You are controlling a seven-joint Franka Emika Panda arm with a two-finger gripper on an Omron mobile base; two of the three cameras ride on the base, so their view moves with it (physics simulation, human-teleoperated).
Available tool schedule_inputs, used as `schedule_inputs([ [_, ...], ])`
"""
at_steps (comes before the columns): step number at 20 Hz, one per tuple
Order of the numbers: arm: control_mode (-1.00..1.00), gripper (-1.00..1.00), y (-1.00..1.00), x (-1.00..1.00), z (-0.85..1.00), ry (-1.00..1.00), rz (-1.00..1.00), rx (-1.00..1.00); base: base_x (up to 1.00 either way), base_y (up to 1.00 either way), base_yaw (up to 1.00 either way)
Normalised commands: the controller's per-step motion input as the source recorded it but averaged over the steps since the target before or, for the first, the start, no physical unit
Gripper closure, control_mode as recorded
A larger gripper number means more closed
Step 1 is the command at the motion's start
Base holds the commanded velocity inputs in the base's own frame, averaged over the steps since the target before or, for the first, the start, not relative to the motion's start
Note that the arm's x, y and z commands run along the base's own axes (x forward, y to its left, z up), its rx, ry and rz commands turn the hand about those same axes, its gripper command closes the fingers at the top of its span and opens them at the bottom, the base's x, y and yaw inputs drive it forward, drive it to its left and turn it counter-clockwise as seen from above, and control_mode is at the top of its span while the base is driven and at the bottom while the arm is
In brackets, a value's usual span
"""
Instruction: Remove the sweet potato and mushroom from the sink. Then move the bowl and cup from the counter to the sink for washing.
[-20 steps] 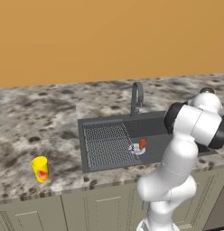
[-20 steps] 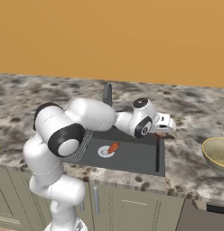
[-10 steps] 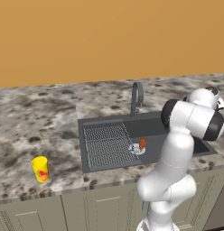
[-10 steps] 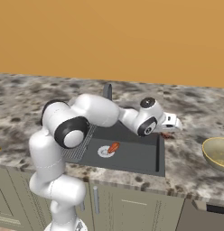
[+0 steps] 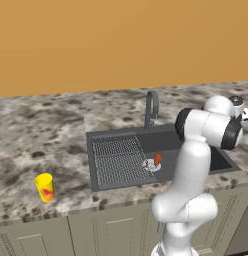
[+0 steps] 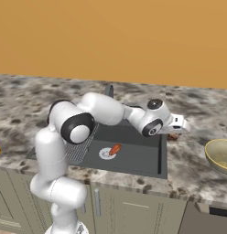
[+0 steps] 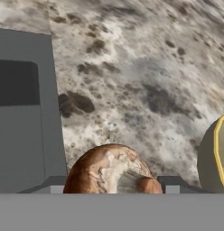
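Note:
The brown speckled mushroom sits between my two fingertips, so my gripper is shut on it. From the right base view, the gripper hangs low over the counter just right of the sink, with the mushroom under it. The orange-red sweet potato lies by the round drain in the dark basin; it also appears in the right base view. The yellow cup stands on the counter left of the sink. The tan-gold bowl rests at the far right, its edge close to the gripper.
A grey arched faucet rises behind the basin. A ribbed drainer grid covers the sink's left half. Speckled stone counter stretches ahead of the hand between sink rim and bowl. An orange wall stands behind the counter.
The arm has swung right, carrying the mushroom from above the sink's right edge to over the counter beside it. Sweet potato, cup and bowl have not moved.

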Motion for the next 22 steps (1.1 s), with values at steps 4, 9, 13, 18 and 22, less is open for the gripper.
schedule_inputs([
  [4, -1.0, 1.0, -0.15, 0.08, -0.15, 0.0, 0.0, -0.01, 0.0, 0.0, 0.0],
  [9, -1.0, 1.0, -0.16, 0.08, -0.19, 0.0, 0.0, 0.0, 0.0, 0.0, 0.0],
  [13, -1.0, 1.0, -0.13, 0.11, -0.17, 0.0, 0.0, 0.0, 0.0, 0.0, 0.0],
  [18, -1.0, 1.0, -0.13, 0.11, -0.19, 0.0, 0.0, 0.0, 0.0, 0.0, 0.0],
  [22, -1.0, 1.0, -0.12, 0.13, -0.19, 0.0, 0.0, 0.0, 0.0, 0.0, 0.0],
])
